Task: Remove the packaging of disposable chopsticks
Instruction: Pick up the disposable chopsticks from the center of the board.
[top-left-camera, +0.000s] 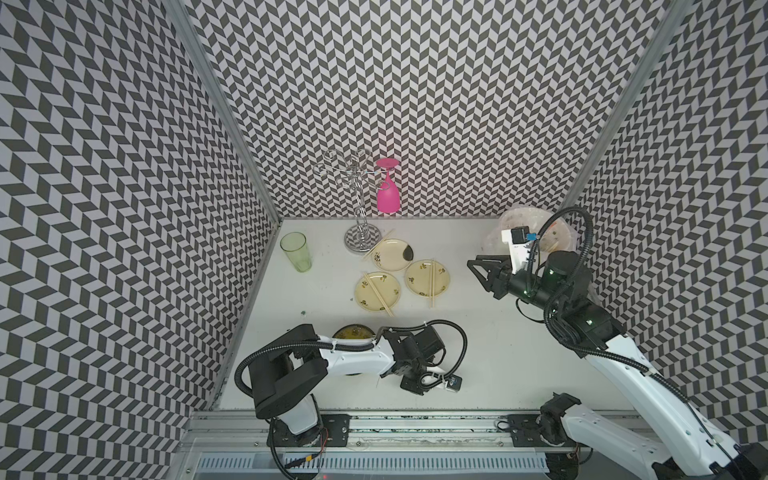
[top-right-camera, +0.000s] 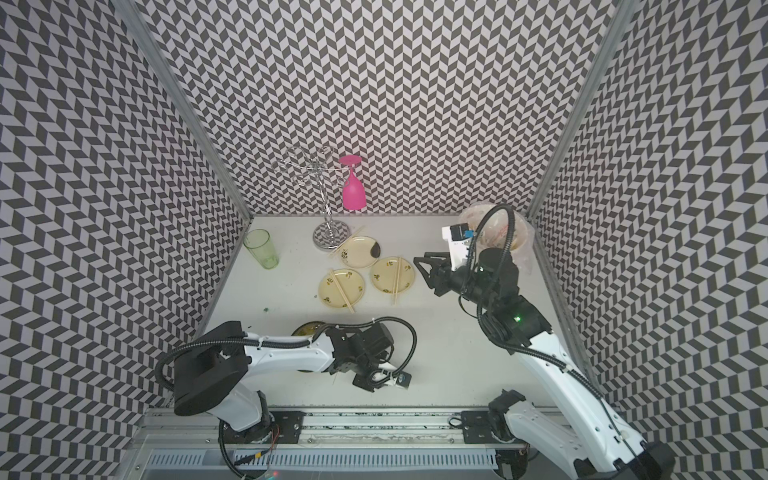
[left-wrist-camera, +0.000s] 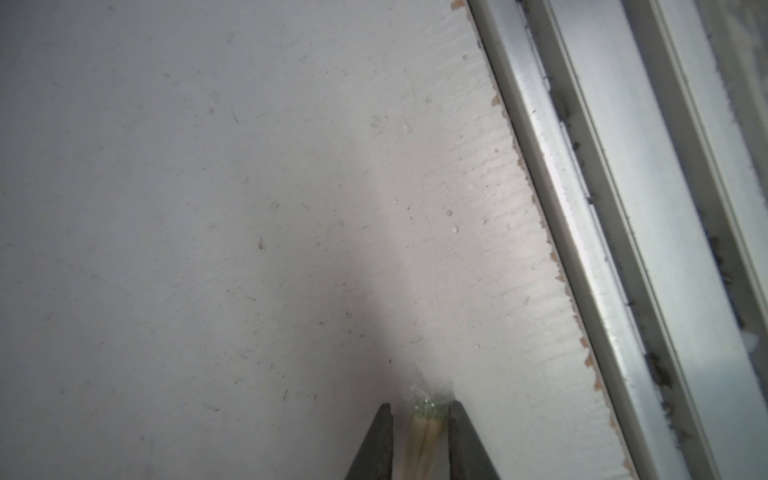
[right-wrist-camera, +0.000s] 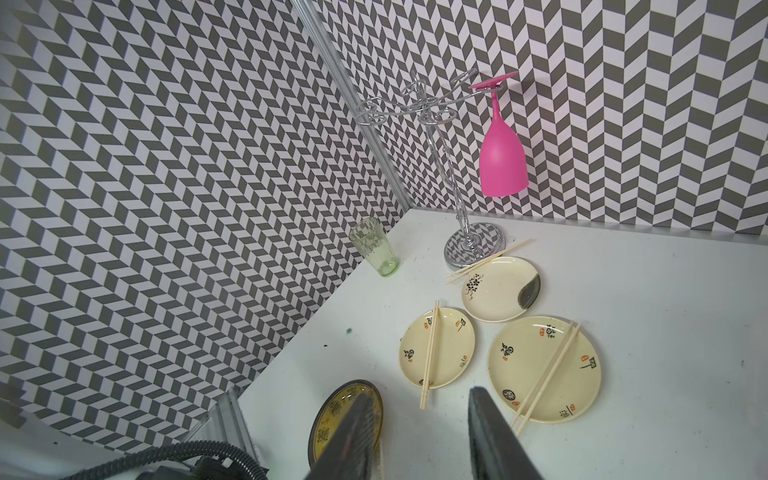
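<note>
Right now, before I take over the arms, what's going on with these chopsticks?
The left gripper has its jaws closed around a wrapped pair near the front edge of the table. The green-banded sleeve end pokes out past the fingertips. The right gripper hangs open and empty above the table. Three bare pairs already lie on or against the pale plates, so this looks like the last pair to unwrap.
</note>
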